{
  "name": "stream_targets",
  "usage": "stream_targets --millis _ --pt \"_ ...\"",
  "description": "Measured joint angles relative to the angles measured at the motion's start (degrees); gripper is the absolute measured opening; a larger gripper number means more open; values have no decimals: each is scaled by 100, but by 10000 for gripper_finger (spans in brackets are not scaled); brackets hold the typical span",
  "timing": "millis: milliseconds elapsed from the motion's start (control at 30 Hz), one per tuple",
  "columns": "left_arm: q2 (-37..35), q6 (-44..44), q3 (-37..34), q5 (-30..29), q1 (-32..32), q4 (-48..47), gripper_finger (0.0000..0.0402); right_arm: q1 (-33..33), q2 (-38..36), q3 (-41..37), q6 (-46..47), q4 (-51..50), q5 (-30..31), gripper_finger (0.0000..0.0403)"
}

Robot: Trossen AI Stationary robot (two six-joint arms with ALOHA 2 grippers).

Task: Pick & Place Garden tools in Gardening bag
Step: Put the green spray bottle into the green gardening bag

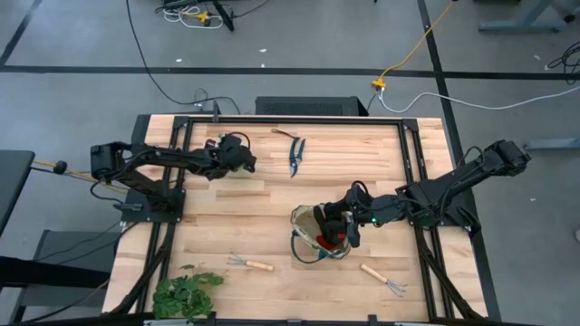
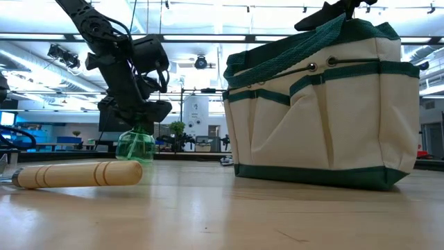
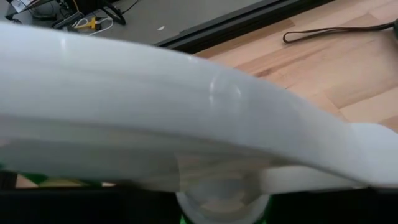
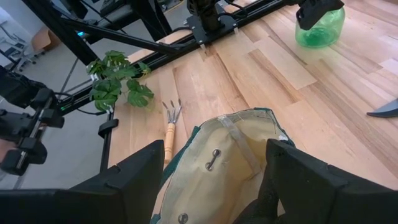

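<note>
Wooden rake handle (image 2: pixel 78 173) lies nearest on the counter (image 2: pixel 222 215), with the gardening bag (image 2: pixel 322 104) beside it. Right gripper (image 4: pixel 211 180) hovers over the bag's mouth, jaws wide and empty. Farther back, the left gripper (image 2: pixel 142 104) sits atop the green spray bottle (image 2: pixel 136 146); whether its jaws grip it I cannot tell.

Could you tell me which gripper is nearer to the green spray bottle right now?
The left. The left gripper is right over the green spray bottle, around its white top at the table's far left. The right gripper is well away, open above the gardening bag.
</note>
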Motion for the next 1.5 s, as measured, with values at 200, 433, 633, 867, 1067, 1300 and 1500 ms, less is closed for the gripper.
stream_targets --millis 200,433,633,867,1067,1300,1500 --pt "-91 79 5 282 -137 16 156 1 0 0 7 0 0 284" --pt "-588 116 -16 741 -601 -12 156 1 0 0 12 0 0 284" --pt "-1137 174 -14 1021 -1066 23 158 0 0 0 11 -2 0 284" --pt "-1715 312 -12 1654 -1632 405 156 2 0 0 4 -2 0 284" --pt "-1998 597 -10 2017 -2174 1507 156 -17 0 0 -66 -4 0 284" --pt "-1894 951 526 2093 -2803 1972 156 -151 0 0 -136 -79 0 284" --pt "-1519 1450 1433 1932 -3364 1662 156 -292 -4 0 -142 -195 0 284"
